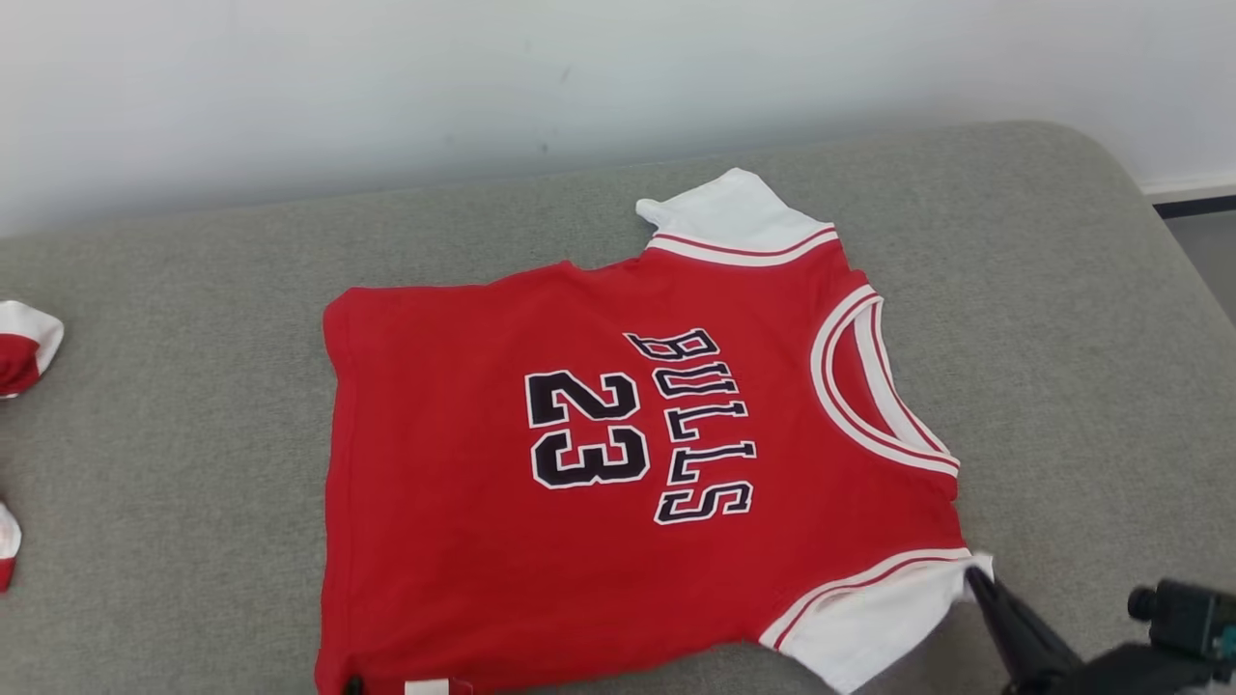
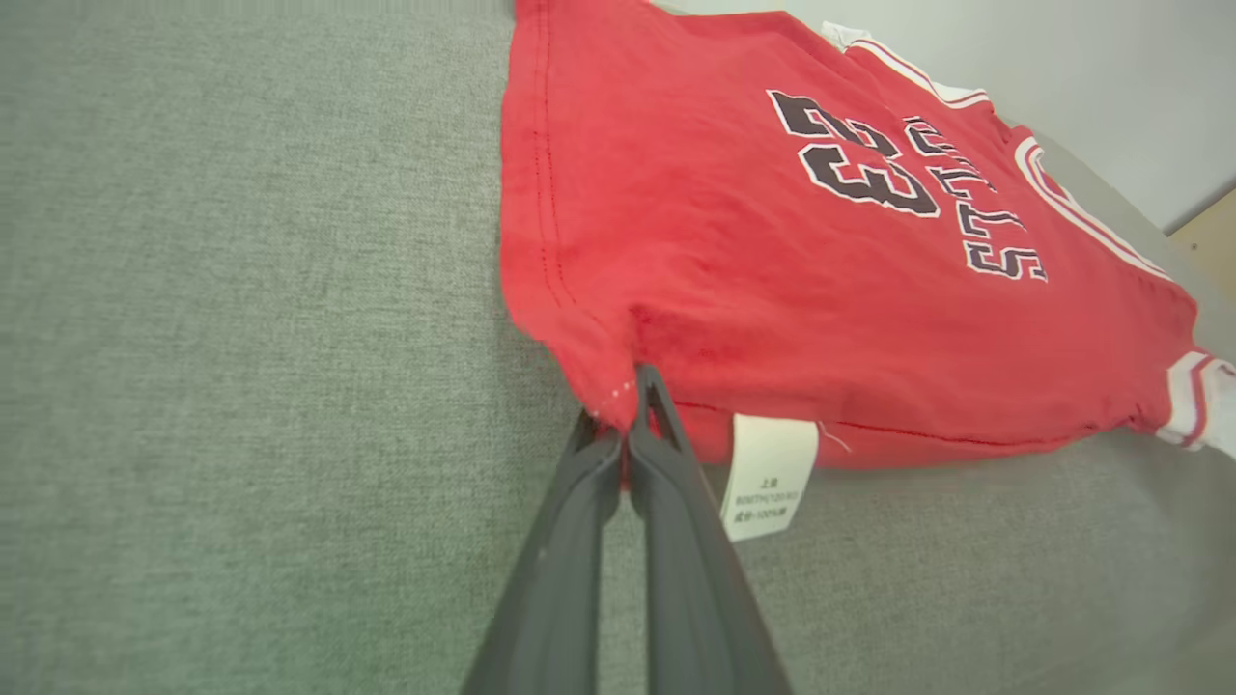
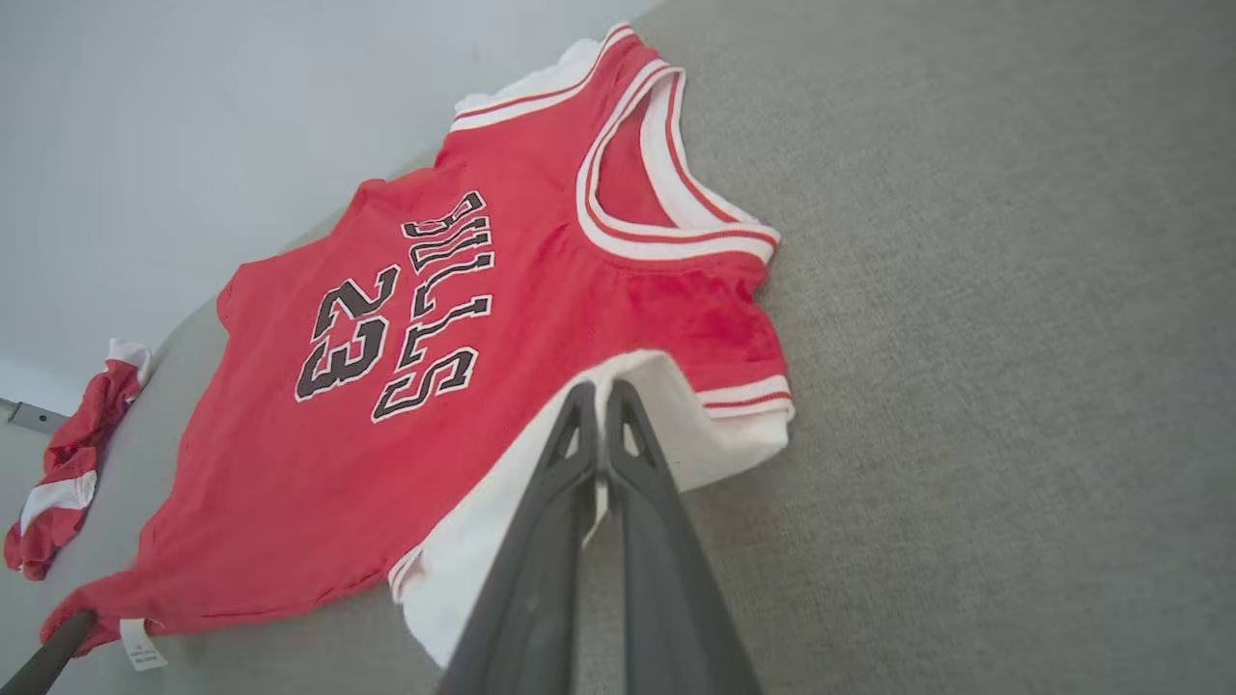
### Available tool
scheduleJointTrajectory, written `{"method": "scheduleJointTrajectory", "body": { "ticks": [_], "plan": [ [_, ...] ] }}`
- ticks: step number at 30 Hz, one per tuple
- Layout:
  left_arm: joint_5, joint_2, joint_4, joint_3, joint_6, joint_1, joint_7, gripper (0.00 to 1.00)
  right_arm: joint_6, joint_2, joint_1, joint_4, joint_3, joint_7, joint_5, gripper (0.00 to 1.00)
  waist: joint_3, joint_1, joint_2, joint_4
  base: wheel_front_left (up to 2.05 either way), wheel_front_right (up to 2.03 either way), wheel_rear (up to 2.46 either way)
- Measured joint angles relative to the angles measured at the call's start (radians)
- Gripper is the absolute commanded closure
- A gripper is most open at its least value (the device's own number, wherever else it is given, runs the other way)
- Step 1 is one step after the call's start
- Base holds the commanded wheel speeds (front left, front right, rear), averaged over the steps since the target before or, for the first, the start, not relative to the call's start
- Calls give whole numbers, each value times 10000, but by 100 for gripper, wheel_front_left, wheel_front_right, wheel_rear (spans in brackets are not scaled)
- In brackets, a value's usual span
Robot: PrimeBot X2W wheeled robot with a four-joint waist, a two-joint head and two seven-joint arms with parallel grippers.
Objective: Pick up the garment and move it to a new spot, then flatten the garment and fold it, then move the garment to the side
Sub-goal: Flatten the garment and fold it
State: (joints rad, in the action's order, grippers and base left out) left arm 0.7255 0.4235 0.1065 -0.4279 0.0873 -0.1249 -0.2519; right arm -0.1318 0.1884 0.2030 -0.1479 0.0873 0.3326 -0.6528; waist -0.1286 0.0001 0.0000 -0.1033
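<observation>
The jersey lies flat, front up, in the middle of the cushion, neck toward the robot's right, hem toward its left; it is soft red knit, roughly rectangular in the body, with short white sleeves, white-and-red striped bands at the armholes and a rounded banded neckline; black block characters edged in white read "BULLS" and "23"; the hem shows a double row of stitching, and the cloth ripples slightly near the lower corner.

The left gripper has its dark, tapering fingers pressed together on the near hem corner, red cloth pinched between the tips; a white rectangular label with small print hangs from the side seam just beside them.

The right gripper is likewise closed, its fingers lying across the near white sleeve, a sliver of white cloth between them; in the head view its tip meets the sleeve's pointed corner.

The cushion is grey, coarse-woven fabric with a rounded far corner; behind it stands a smooth pale wall; a second garment, red and white, sits crumpled at the cushion's left edge, well apart from the jersey.
</observation>
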Motion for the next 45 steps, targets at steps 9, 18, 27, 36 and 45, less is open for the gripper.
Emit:
{"method": "scheduleJointTrajectory", "body": {
  "ticks": [9,18,27,36,45],
  "plan": [
    [-119,105,372,-79,-182,1392,571,100,0,499,-2312,1218,-190,650,56,100,-29,0,0,369,0,0,0],
    [-336,113,911,-270,-443,2868,1166,100,0,803,-4893,3377,-746,648,228,100,-359,1,1,508,0,0,0],
    [-435,-35,1467,-495,-706,3839,1406,100,0,1074,-6587,5354,-1421,-194,132,100,-525,1,1,797,0,0,0],
    [-291,-81,1875,-502,-876,3849,1304,100,0,1407,-6731,6092,-2311,-800,-391,100,-305,0,1,821,0,0,0],
    [-368,-128,2708,-623,-1139,4836,1461,98,0,1298,-8073,7471,-2949,-1586,-194,100,-584,0,1,543,0,0,0]
  ]
}}
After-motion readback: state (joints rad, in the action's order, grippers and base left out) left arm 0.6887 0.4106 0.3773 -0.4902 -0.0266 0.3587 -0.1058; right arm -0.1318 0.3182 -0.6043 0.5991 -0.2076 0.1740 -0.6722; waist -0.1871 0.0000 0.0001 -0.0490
